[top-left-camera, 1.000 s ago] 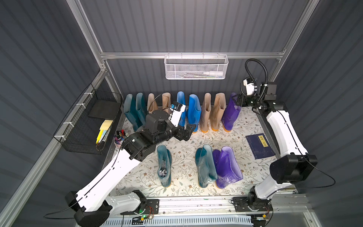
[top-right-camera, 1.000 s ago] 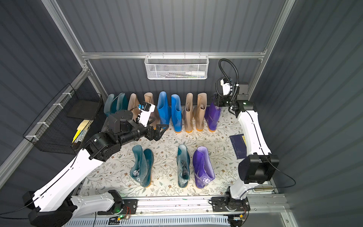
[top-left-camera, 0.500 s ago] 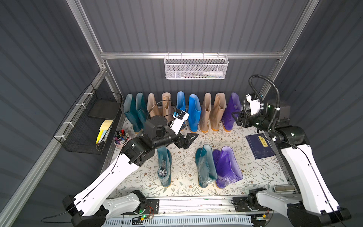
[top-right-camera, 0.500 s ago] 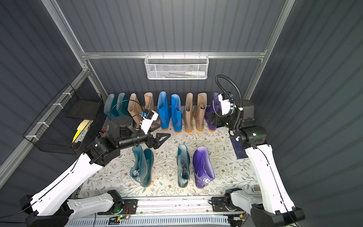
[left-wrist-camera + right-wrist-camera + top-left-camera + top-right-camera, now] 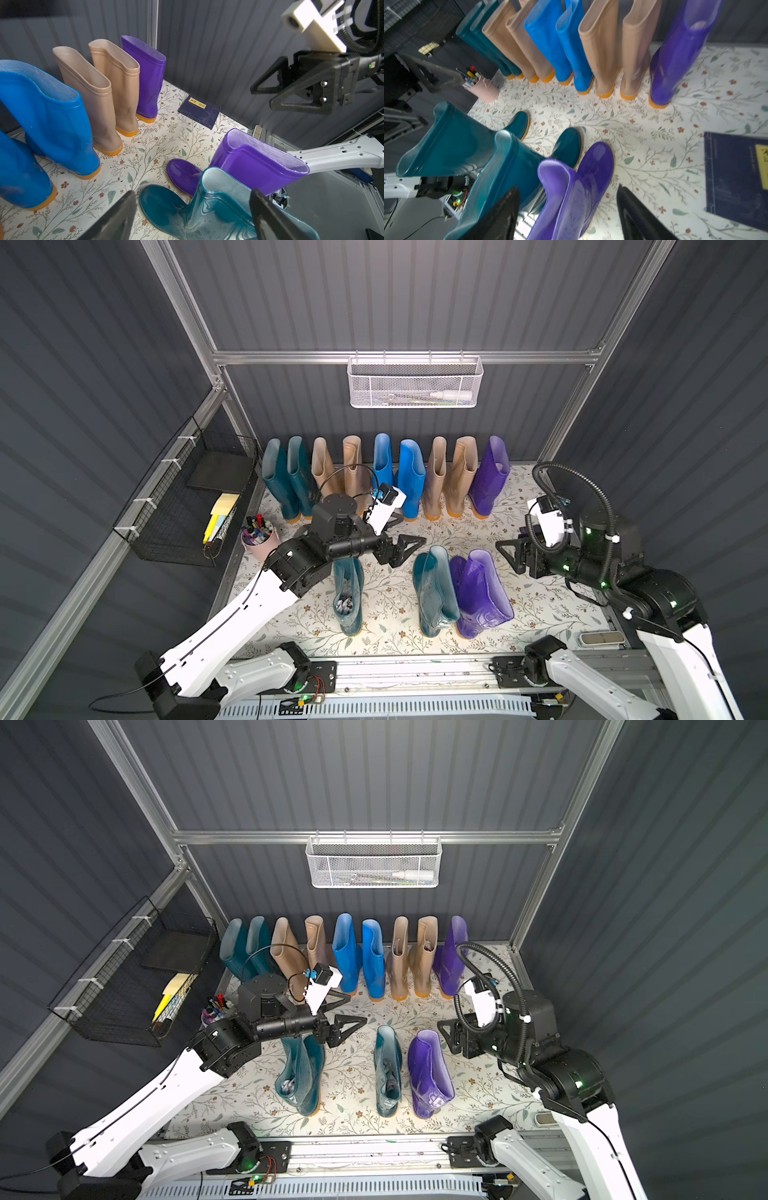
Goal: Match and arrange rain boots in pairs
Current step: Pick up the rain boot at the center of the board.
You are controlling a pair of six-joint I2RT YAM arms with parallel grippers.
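Nine rain boots stand along the back wall: a teal pair [image 5: 286, 477], a beige pair [image 5: 332, 472], a blue pair [image 5: 399, 472], another beige pair [image 5: 449, 472] and one purple boot [image 5: 490, 477]. In front stand a lone teal boot [image 5: 348, 601], a second teal boot [image 5: 432, 589] and, touching it, a purple boot [image 5: 480, 593]. My left gripper [image 5: 409, 545] hangs open just left of the second teal boot's shaft [image 5: 224, 191]. From the right, my right gripper [image 5: 505, 551] faces the front purple boot [image 5: 571, 197], open and holding nothing.
A pink cup of pens [image 5: 259, 537] stands at the mat's left edge, below a black wire basket [image 5: 187, 497] on the left wall. A white mesh basket [image 5: 413, 383] hangs on the back wall. A dark blue book [image 5: 199, 111] lies at the right.
My right arm has drawn back from the back-row purple boot to the front purple boot, its jaws opening wider. My left gripper has swung from the back row toward the second teal boot.
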